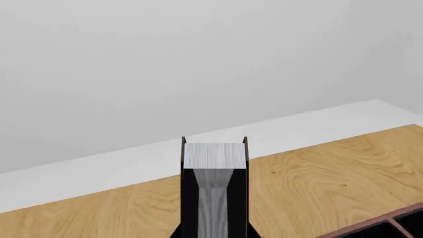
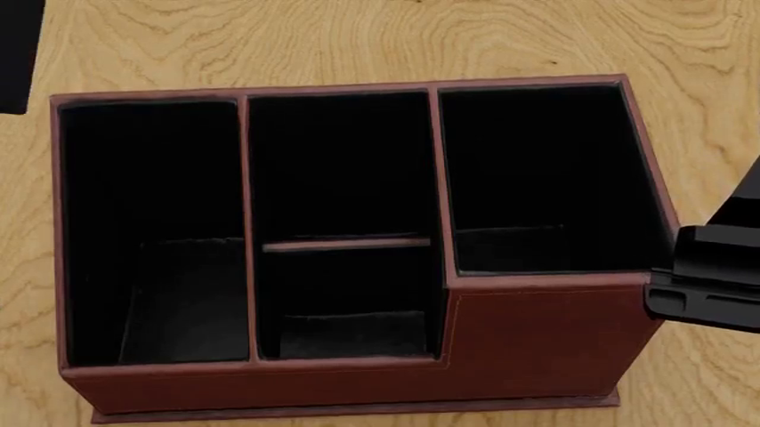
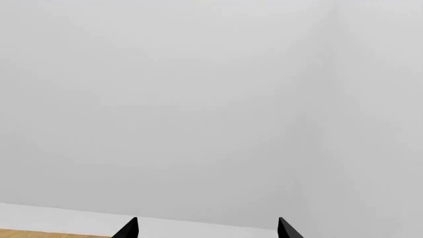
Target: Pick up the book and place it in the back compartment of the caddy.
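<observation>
Book (image 1: 213, 188): I see it held edge-on in my left wrist view, white page edges toward the camera, black covers either side. It stands up off the table (image 1: 317, 183), in the air above the wood.
Left gripper (image 1: 213, 218): clamped on the book; black fingers (image 1: 188, 198) press flat against both covers. Jaws close together with only the book's thickness between them.
Right gripper (image 3: 208, 229): only two black fingertips (image 3: 127, 229) show at the frame edge in my right wrist view, well apart, nothing between them, so spread and empty. It points at a plain white wall (image 3: 198, 99).
Caddy (image 2: 535, 338): fills my head view, red-brown outside, black lining. Tall cell at left, middle column split by a low divider (image 2: 344, 243) into a back and a front cell, another cell at right behind the stepped front wall. All cells look bare.
Book vs caddy: book is not in any cell. In the left wrist view a corner of the caddy (image 1: 390, 225) shows low beside the book, apart from it.
Head view extras: black arm part (image 2: 713, 276) at the caddy's right side, close to its wall; I cannot tell if touching. Dark shape (image 2: 18, 53) at the far left corner, cannot tell what it is.
Table: light wood grain, caddy sits flat on it.
</observation>
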Controlling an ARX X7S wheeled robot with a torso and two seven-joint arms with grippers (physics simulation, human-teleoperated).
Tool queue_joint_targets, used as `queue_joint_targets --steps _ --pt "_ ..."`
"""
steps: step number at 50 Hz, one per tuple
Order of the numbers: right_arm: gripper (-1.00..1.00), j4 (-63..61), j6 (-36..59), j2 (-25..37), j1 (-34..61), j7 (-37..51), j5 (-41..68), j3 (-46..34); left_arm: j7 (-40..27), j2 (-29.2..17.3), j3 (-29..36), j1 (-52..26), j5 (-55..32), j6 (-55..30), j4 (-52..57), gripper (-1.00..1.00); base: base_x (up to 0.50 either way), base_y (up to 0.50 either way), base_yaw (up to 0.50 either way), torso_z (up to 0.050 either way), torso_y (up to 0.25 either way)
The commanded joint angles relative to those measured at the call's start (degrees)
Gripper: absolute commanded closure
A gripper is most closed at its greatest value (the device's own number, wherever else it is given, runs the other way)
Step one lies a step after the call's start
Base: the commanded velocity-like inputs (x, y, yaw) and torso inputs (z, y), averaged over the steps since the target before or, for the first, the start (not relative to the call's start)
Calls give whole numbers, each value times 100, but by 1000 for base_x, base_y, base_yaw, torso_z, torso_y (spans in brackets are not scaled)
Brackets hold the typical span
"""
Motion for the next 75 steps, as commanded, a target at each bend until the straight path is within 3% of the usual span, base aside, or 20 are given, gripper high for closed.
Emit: queue_joint_targets --steps 1,38,45,70,75 --pt "-100 -15 -11 39 -12 38 31 10 16 41 38 -138 -107 -20 71 100 0 0 0 0 0" --pt "-100 -61 -111 143 -231 107 80 161 2160 600 1264 -1087 627 -457 21 100 0 0 0 1 2" --pt "-100 -79 -128 152 -281 114 83 191 3082 617 1686 -1274 1305 -318 149 100 0 0 0 0 3" --pt "-100 -116 -158 179 -381 150 72 215 5104 753 2888 -1867 2323 -8 -128 100 0 0 0 0 1" --pt "-100 -118 -146 185 -345 159 82 173 5831 698 3383 -2044 2777 233 -17 100 0 0 0 0 2"
